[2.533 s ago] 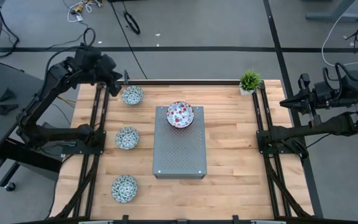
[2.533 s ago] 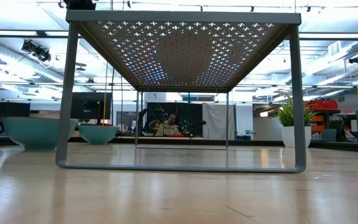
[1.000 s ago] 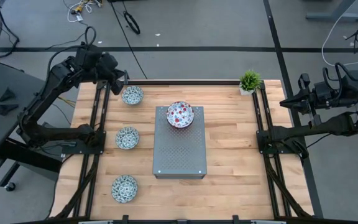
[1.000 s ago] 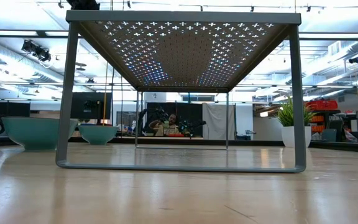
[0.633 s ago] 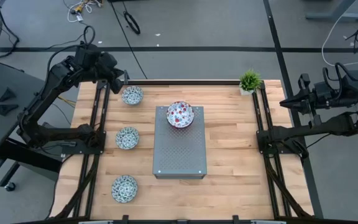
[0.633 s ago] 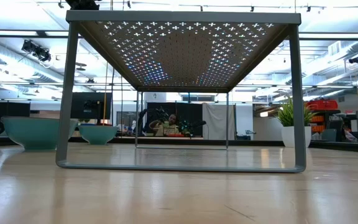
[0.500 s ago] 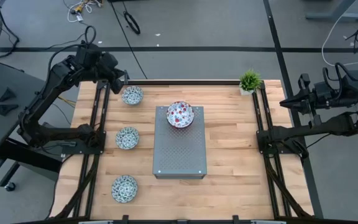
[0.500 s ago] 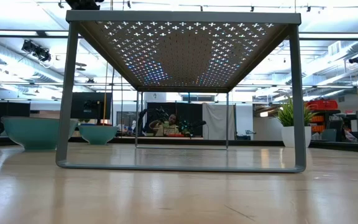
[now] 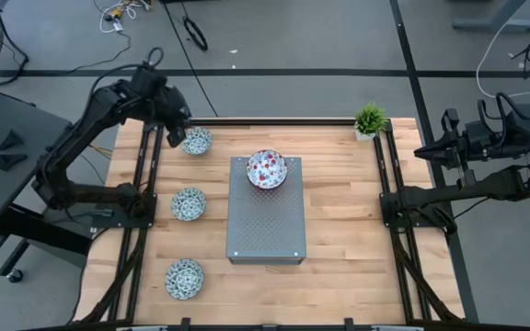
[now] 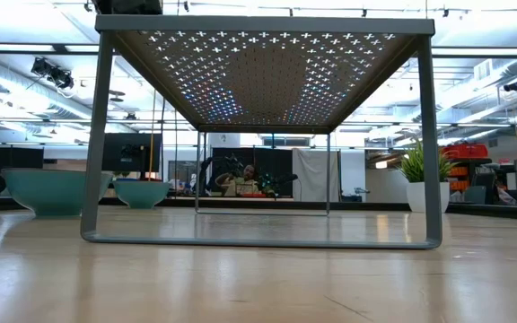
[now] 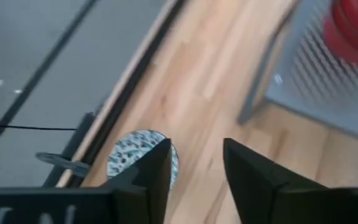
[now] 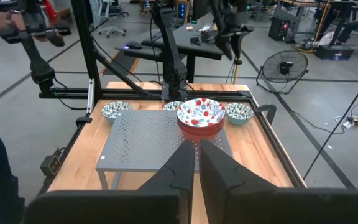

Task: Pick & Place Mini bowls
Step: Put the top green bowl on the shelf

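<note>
Table (image 9: 339,230): pale wood planks, smooth, slight sheen. Box (image 9: 265,221): grey perforated metal, matt. Bowls (image 9: 267,169): glazed ceramic, glossy. Arms: dark matt metal/plastic.

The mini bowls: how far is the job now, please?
Done: red-speckled bowls sit stacked on the grey box; how many, I cannot tell. In hand: nothing is held; the left tool hovers, open, by the far blue-green bowl. Left: that bowl, the middle one and the near one. The right tool waits off-table.
</note>
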Action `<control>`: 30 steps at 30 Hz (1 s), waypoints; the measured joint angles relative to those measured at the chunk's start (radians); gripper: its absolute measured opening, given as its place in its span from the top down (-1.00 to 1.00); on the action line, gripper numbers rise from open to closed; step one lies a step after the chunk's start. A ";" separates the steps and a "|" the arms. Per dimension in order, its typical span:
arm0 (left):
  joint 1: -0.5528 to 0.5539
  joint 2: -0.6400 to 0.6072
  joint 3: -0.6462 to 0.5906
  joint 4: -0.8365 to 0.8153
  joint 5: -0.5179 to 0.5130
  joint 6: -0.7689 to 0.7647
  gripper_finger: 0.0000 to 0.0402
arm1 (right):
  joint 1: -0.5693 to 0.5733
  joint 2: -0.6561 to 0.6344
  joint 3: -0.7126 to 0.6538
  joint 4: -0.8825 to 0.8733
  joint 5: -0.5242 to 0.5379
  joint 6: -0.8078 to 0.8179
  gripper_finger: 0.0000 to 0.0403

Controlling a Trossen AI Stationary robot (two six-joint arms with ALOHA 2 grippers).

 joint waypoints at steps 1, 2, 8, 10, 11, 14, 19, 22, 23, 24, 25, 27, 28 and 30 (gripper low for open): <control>-0.002 0.008 0.000 -0.017 0.008 0.018 0.20 | 0.000 0.000 0.000 0.000 0.000 0.000 0.86; -0.005 0.014 0.000 -0.029 0.011 0.032 0.16 | 0.000 0.000 0.000 0.000 0.000 0.000 0.86; -0.013 0.045 0.000 -0.044 0.009 0.060 0.03 | 0.000 0.000 0.000 0.000 0.000 0.000 0.86; -0.013 0.047 0.000 -0.048 0.008 0.074 0.03 | 0.000 0.000 0.000 0.000 0.000 0.000 0.86; -0.013 0.047 -0.004 -0.042 0.007 0.077 0.02 | 0.000 0.000 0.000 0.000 0.000 0.000 0.86; -0.014 0.048 -0.046 -0.035 0.001 0.078 0.03 | 0.000 0.000 0.000 0.000 0.000 0.000 0.86; -0.014 0.048 -0.157 -0.010 -0.040 0.084 0.04 | 0.000 0.000 0.000 0.000 0.000 0.000 0.86; -0.014 0.048 -0.236 0.045 -0.044 0.084 0.04 | 0.000 0.000 0.000 0.000 0.000 0.000 0.86; -0.014 0.048 -0.261 0.065 -0.044 0.084 0.04 | 0.000 0.000 0.000 0.000 0.000 0.000 0.86; -0.014 0.048 -0.285 0.084 -0.044 0.086 0.04 | 0.000 0.000 0.000 0.000 0.000 0.000 0.86; -0.014 0.048 -0.307 0.105 -0.044 0.092 0.04 | 0.000 0.000 0.000 0.000 0.000 0.000 0.86; -0.014 0.048 -0.343 0.149 -0.045 0.112 0.04 | 0.000 0.000 0.000 0.000 0.000 0.000 0.86; -0.014 0.048 -0.359 0.169 -0.045 0.119 0.04 | 0.000 0.000 0.000 0.000 0.000 0.000 0.86; -0.014 0.048 -0.387 0.210 -0.054 0.126 0.04 | 0.000 0.000 0.000 0.000 0.000 0.000 0.86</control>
